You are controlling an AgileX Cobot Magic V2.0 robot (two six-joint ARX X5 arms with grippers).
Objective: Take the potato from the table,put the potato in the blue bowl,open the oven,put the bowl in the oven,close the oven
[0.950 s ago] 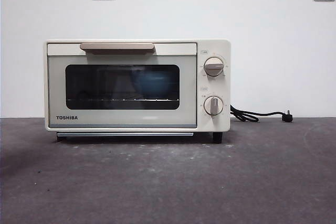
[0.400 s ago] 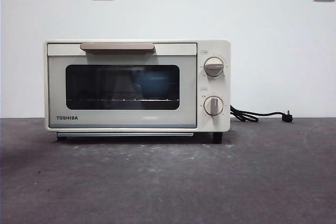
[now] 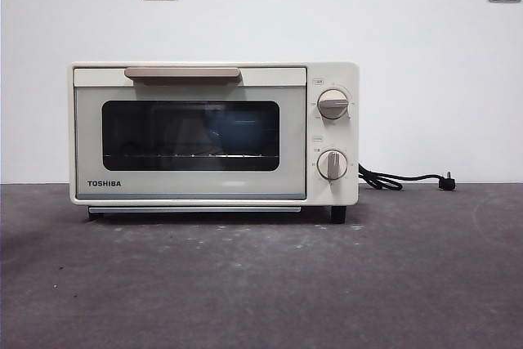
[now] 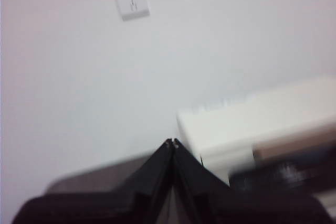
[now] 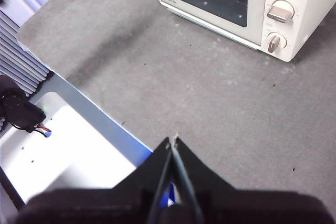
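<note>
Left pincer [image 4: 172, 142]: jaws pressed tip to tip, nothing between them; raised off the desk, with a corner of the oven [image 4: 262, 124] just beyond its tips and to one side. The view is blurred.

Right pincer [image 5: 173, 139]: jaws likewise closed together and empty; high above the desk [image 5: 157, 77], the oven [image 5: 236, 3] well ahead of it.

Oven [image 3: 214, 132]: door shut, beige handle [image 3: 182, 73] along the door's top edge, well away from both pincers.

Oven contents: through the dark glass a bluish rounded shape sits on the wire rack, most likely the blue bowl [image 3: 237, 130]; the glass is too dim to be sure.

Potato: not visible in any view; whether it lies in that bowl cannot be told.

Handling, judged: the bowl looks stiff and light, best pinched at the rim; the potato would be firm, smooth and apt to roll.

Handle grip, judged: a rigid bar, taken mid-length, jaws above and below.

Progress, judged: nothing appears left to do.

Beside the oven: a black cord [image 3: 400, 179], unplugged.
</note>
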